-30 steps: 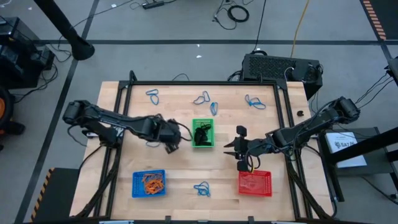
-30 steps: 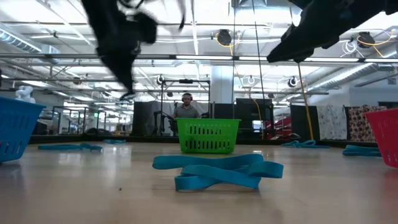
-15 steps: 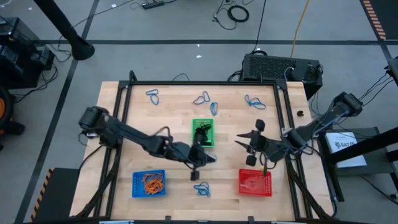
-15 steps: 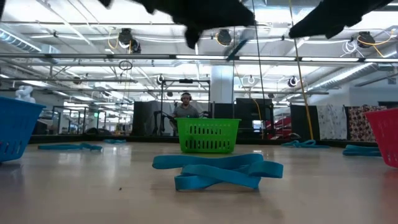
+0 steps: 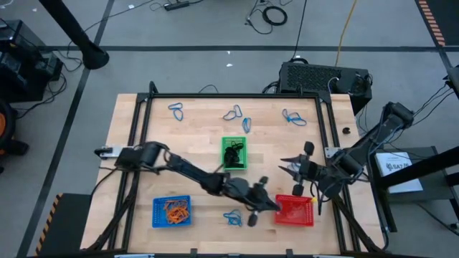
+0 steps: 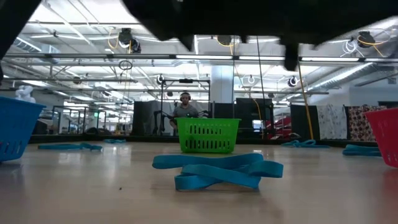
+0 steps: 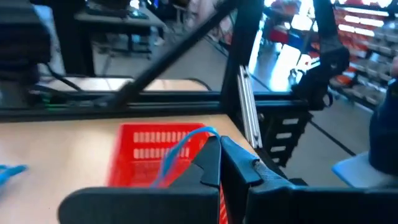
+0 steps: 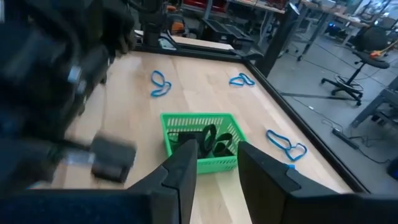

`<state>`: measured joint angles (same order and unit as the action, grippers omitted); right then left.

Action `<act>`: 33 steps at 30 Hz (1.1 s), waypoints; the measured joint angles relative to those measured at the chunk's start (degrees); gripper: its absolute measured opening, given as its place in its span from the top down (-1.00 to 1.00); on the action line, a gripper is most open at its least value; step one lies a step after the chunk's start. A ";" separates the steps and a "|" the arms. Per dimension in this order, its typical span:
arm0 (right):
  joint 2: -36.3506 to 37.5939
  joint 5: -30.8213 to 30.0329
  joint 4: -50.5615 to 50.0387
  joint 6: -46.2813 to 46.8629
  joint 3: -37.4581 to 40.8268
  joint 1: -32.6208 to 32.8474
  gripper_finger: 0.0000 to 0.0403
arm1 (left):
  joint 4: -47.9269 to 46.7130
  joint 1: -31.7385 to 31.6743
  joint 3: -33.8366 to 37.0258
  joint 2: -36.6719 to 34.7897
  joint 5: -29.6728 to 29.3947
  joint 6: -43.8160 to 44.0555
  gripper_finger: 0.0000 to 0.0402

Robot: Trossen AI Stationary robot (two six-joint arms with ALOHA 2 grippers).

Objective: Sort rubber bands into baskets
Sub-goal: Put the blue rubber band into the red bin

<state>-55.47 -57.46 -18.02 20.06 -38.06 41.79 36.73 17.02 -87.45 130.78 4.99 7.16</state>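
The left gripper (image 7: 219, 163) is showing its fingers pressed together on a blue rubber band (image 7: 180, 152), whose loop is arching out from the tips toward the red basket (image 7: 152, 155) in the left wrist view. From above, that gripper (image 5: 262, 208) is hanging at the lower centre of the frame, just beside the red basket's (image 5: 295, 211) left wall, with the left arm stretching diagonally across the table. A good release calls for carrying the tips fully over the basket's interior and lowering before parting, since the limp loop could drape over the rim. The right gripper (image 5: 300, 170) is waiting just above the red basket, its fingers (image 8: 186, 163) standing apart and holding nothing. Further out, another blue band (image 5: 232, 218) is lying lower centre, the green basket (image 5: 234, 153) with black bands is sitting mid-frame, the blue basket (image 5: 171, 211) with orange bands is at lower left, and more blue bands (image 5: 176, 110) are scattered along the top edge.
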 joint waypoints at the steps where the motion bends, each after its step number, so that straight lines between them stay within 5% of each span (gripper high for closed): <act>1: 0.03 0.00 -0.12 0.29 0.00 0.18 0.46 | -1.48 0.00 -2.53 1.48 1.00 -0.02 1.00; 9: -0.01 0.49 -0.57 0.37 0.00 1.58 0.46 | -10.93 -0.12 -16.17 8.74 3.81 -0.09 1.00; 18: -0.01 0.56 -0.72 0.54 0.00 1.82 0.46 | -13.96 -0.59 -18.89 10.72 2.64 -0.11 0.97; 33: -0.03 0.54 -2.12 -0.21 0.00 1.78 0.46 | -17.39 -0.42 -18.93 10.62 0.57 -1.66 0.37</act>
<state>-55.51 -56.93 -20.14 19.85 -38.06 43.58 19.34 16.60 -106.39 141.40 5.55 5.49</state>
